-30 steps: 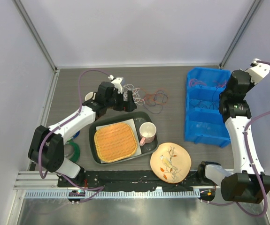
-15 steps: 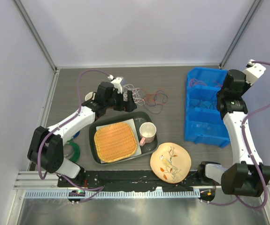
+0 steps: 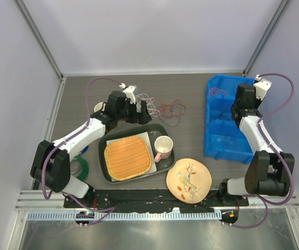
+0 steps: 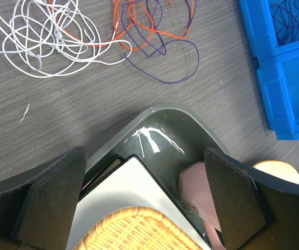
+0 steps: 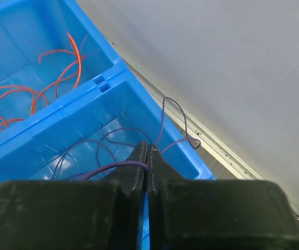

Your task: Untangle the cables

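Purple wire [image 5: 113,166] pinched by right gripper [image 5: 147,151], wrist view only | left gripper [image 4: 144,172] wide above tray [image 4: 159,127]

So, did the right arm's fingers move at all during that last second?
Yes. The right fingers, shut on a purple cable, swung left in the overhead view, from beyond the right edge of the blue bin to above it.
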Available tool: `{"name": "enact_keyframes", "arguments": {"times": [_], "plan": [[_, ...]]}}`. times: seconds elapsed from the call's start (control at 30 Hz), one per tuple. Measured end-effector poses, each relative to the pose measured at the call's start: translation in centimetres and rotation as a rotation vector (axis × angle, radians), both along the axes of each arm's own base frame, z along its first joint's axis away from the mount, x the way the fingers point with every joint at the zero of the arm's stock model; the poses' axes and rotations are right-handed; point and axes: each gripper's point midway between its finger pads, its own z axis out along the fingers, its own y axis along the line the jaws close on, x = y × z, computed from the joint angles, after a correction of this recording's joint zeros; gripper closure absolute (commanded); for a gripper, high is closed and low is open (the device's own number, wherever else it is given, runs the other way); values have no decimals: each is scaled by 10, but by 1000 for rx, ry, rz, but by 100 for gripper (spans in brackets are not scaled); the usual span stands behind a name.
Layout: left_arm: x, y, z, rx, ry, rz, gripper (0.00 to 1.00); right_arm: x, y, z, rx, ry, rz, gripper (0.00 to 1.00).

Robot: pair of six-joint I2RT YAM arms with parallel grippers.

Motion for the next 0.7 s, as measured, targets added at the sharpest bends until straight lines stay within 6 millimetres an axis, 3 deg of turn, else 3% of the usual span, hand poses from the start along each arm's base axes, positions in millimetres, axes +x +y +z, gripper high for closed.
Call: {"name": "enact_keyframes", "arguments": {"times": [0.23, 0.43, 0.57, 0.7], "plan": [[1, 0, -9, 11, 20, 0, 0, 10, 11, -22, 49, 55, 81, 41], [1, 0, -15, 22, 38, 1, 0, 9, 17, -16, 80, 37, 103, 24], [3, 1, -15, 38, 49, 6, 0, 7, 7, -9, 106, 2, 56, 16], [4, 3, -12, 50, 53, 17, 0, 4, -7, -14, 154, -28, -6, 12]]}}
